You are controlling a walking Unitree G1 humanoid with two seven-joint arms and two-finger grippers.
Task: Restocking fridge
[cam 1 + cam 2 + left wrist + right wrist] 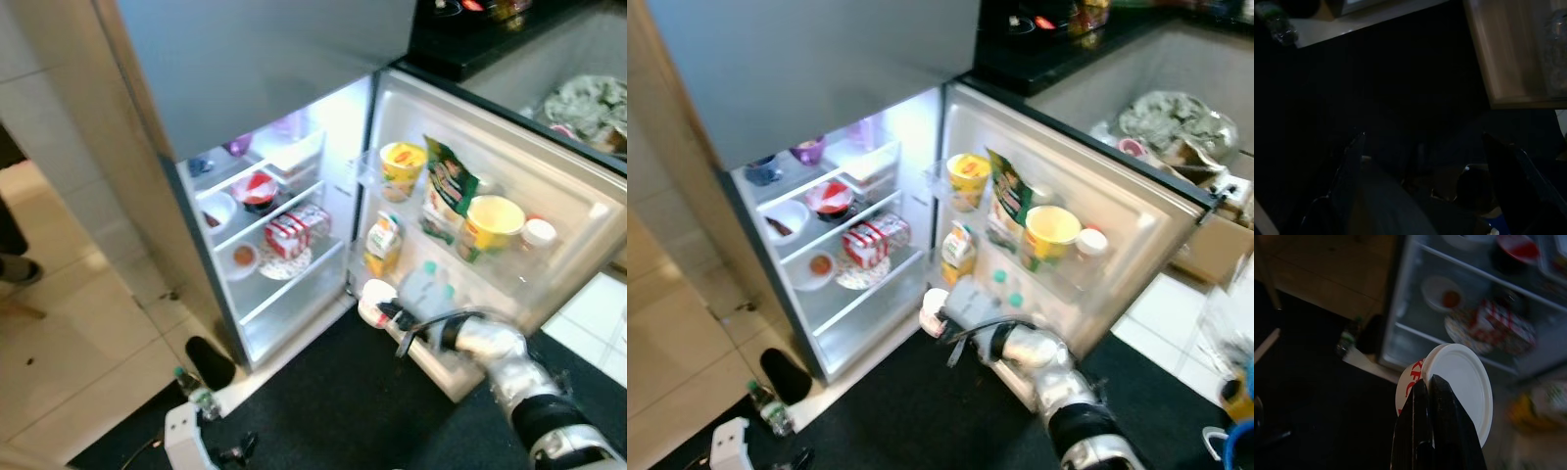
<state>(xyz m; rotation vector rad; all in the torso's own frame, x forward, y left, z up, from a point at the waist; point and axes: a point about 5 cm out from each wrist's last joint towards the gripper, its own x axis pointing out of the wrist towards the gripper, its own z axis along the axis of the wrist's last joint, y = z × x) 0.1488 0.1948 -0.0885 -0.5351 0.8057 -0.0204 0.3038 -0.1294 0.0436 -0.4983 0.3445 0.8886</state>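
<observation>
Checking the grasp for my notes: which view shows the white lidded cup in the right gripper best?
The right wrist view: the white cup, its lid and red lettering sit close, pinched by the right gripper. Both eye views show it small near the fridge door.

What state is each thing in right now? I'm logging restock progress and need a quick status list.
Fridge door: swung open, its racks stocked.
Fridge shelves: lit, holding bowls and a red-and-white pack.
White cup: lidded, held in the air before the open fridge, not yet shelved.
Right gripper: shut on the cup's rim.
Left gripper: hanging low in the dark, fingers spread apart.
Plastic bottle: on the floor by the fridge.
</observation>
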